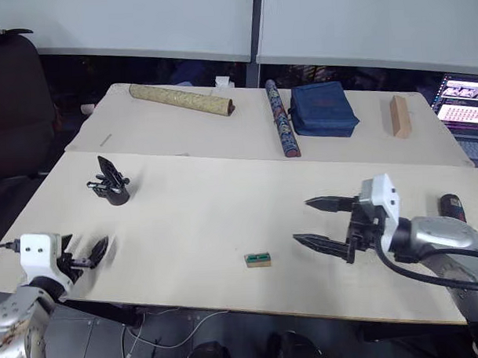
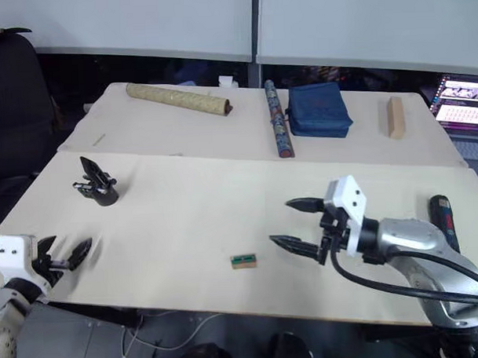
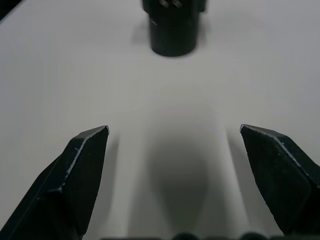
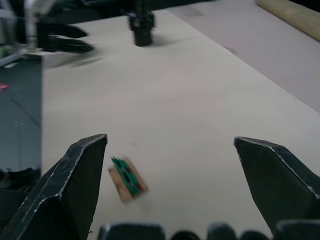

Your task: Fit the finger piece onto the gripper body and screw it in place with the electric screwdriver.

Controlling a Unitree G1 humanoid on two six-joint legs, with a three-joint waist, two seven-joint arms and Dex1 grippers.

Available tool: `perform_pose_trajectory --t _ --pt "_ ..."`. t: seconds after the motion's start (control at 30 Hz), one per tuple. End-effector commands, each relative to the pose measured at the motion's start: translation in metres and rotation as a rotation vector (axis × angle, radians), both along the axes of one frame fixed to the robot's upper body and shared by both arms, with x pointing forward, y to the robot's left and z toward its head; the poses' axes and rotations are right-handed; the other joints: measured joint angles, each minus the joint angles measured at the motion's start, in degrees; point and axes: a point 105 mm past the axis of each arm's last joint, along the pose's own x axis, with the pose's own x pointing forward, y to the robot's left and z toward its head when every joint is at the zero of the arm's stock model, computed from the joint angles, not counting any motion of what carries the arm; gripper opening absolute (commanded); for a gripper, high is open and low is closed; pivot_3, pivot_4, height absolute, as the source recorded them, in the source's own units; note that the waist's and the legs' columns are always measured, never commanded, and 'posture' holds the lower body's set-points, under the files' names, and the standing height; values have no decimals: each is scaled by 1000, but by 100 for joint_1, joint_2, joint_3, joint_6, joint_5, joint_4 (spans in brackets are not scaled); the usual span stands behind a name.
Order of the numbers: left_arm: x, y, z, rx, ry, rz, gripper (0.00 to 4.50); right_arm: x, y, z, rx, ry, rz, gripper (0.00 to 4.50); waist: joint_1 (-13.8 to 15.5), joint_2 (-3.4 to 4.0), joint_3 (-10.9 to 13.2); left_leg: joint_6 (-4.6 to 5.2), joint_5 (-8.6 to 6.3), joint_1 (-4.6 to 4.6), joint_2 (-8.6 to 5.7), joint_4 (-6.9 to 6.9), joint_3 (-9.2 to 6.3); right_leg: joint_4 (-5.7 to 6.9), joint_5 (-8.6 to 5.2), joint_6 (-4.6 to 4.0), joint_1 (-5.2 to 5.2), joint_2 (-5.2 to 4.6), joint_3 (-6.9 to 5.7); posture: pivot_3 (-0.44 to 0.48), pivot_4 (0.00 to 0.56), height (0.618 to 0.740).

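Two pale worktops [image 1: 225,227] pushed together, white partition panels behind, black chair at far left, laptop screen [image 1: 462,102] at far right edge. On the rear worktop: patterned rolled tube [image 1: 181,99], thinner patterned tube [image 1: 282,119], blue pouch [image 1: 323,109], wooden block [image 1: 400,115].

Gripper body [image 1: 110,184] upright on its round base at the left of the front worktop, pointed finger up. Also seen dead ahead in the left wrist view. Electric screwdriver [image 2: 442,218] lying at the right edge, just behind the right arm. Small green-and-tan block [image 1: 257,259] near the front edge, mid-worktop. Finger piece: cannot pick it out on the worktop.

Left gripper [image 1: 91,255] low at the front left corner, jaws spread, empty, aimed at the gripper body but well short of it. Right gripper [image 1: 325,221] over the right-centre of the worktop, jaws spread wide, empty, pointing left toward the small block.

Judged step: very start, nothing grasped, nothing fitted, no screw driven. Looks like the approach phase, left side lined up on the gripper body.

Next move calls for: closing the left jaws on the round base to steady it without tipping it, locating the finger piece, then turning the right arm back for the screwdriver, which sits behind the wrist and near the edge. Risk of knocking it off.
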Motion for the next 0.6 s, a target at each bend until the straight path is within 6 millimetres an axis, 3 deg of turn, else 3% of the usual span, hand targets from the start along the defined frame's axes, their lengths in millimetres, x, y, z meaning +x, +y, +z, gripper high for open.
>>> perform_pose_trajectory --t 0.03,0.23,0.6 --pt "21 9 7 38 -28 10 4461 -6 15 5 18 -18 70 4500 -4 -1 -1 0 0 -4 -1 1 0 -3 0 0 -1 0 -4 0 150 740" --pt "59 5 5 32 -24 -27 4461 -10 19 -2 10 -17 65 4500 -60 -10 -1 0 1 -7 -8 6 3 -4 0 3 5 3 -24 0 150 740" --pt "99 1 2 34 -6 -12 4461 -14 22 -1 26 -45 2 4500 -118 -14 -1 -5 3 -6 -7 24 7 13 0 3 3 12 -25 0 150 740"
